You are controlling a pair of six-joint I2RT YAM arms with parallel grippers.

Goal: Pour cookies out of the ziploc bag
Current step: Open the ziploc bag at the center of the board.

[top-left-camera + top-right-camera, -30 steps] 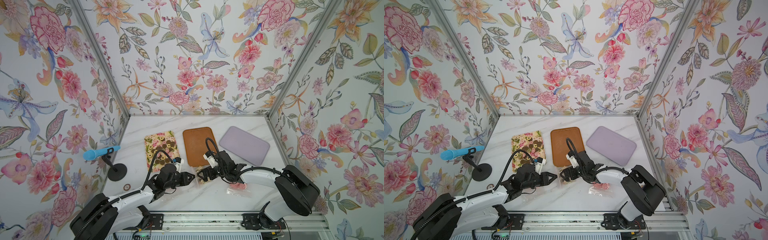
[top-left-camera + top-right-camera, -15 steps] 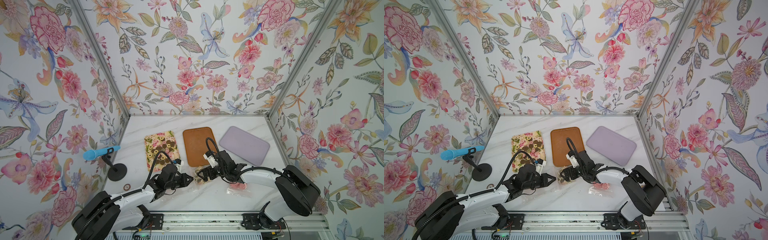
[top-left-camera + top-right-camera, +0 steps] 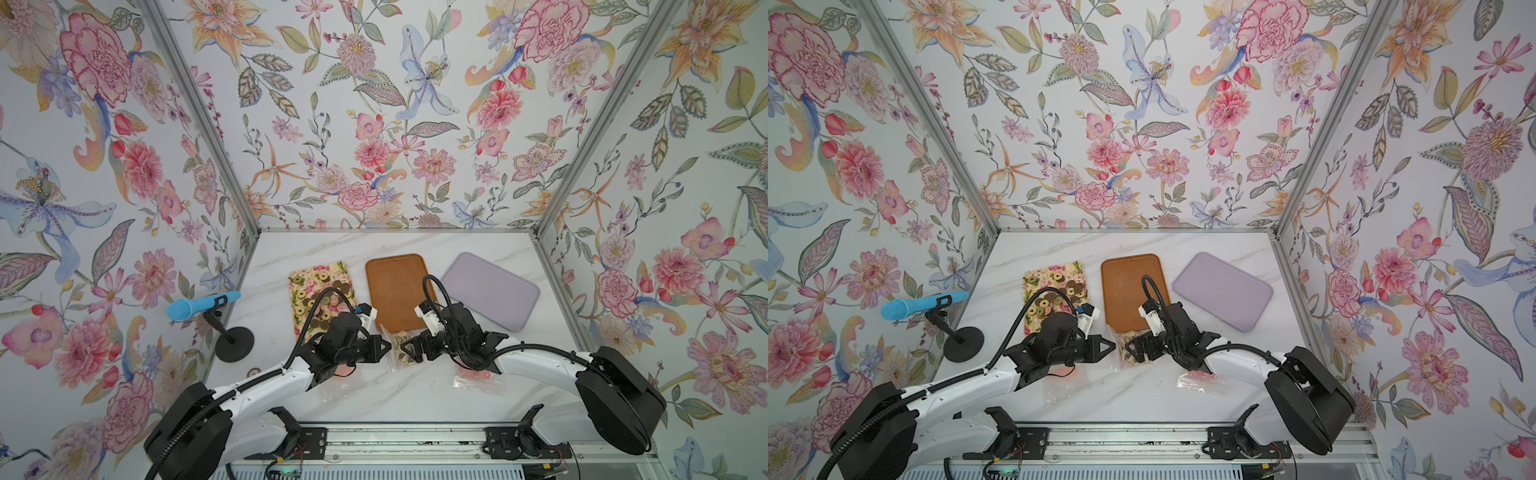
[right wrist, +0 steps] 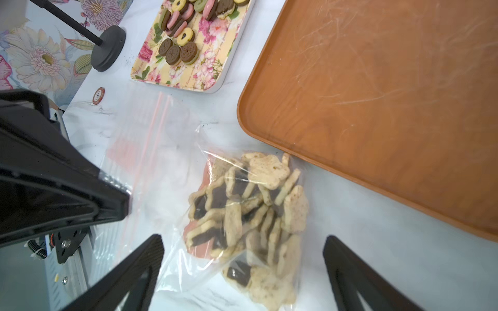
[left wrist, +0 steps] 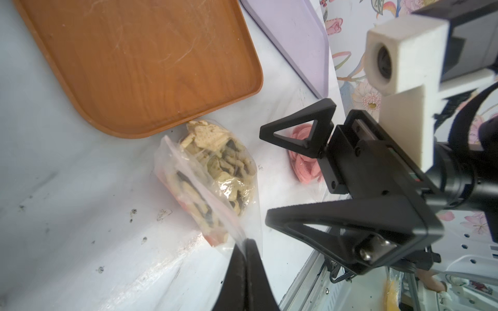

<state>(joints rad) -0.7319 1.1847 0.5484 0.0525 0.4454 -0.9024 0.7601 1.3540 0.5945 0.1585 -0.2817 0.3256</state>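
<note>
A clear ziploc bag [image 3: 398, 348] [image 3: 1128, 348] holding beige and dark star cookies [image 4: 258, 204] [image 5: 215, 167] lies on the marble table just in front of the brown tray [image 3: 395, 291]. My left gripper [image 5: 246, 242] [image 3: 388, 345] is shut, pinching a clear plastic edge of this bag. My right gripper [image 4: 242, 239] [image 3: 406, 347] faces it from the opposite side, open, its two fingers standing either side of the bag's cookie-filled end without gripping it. In the left wrist view the right gripper [image 5: 264, 175] shows wide apart next to the bag.
A floral tray [image 3: 300, 277] at back left carries several round cookies [image 4: 179, 51]. A lilac tray [image 3: 490, 295] lies at back right. A bag of pink discs [image 3: 473, 374] sits under the right arm, a bag [image 4: 151, 134] with something pink in it under the left. A blue microphone [image 3: 203, 303] stands left.
My left gripper has closed from partly open onto the bag's plastic edge. The right gripper has stayed open at the bag.
</note>
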